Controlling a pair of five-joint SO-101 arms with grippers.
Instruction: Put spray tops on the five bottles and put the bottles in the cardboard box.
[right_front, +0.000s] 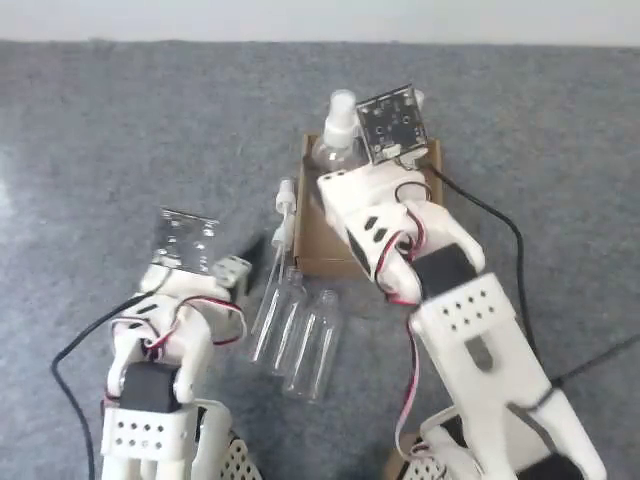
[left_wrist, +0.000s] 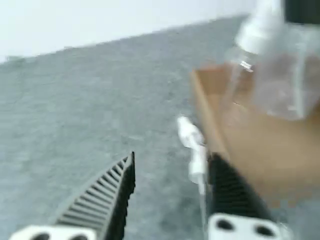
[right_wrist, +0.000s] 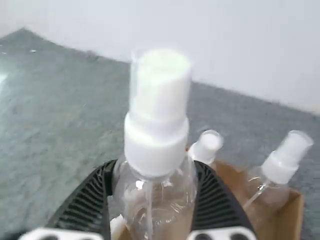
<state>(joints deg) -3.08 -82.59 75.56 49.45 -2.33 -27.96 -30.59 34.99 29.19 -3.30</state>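
Right wrist view: our right claw (right_wrist: 152, 175) clamps capped bottle (right_wrist: 156, 145) at shoulder, above box (right_wrist: 292, 210).
Left claw (left_wrist: 172, 160): partly open, beside loose spray top (left_wrist: 192, 145).
Handling: we judge bottle light, slick, squashy; grip body w/ mod. force.

Nothing readable is showing anywhere: no text, label, brand, number or sign. The circuit board (right_front: 393, 122) over the far edge of the cardboard box (right_front: 318, 250) is carrying tiny marks, too small to read. Same for the second circuit board (right_front: 186, 243), sitting well apart from the box.
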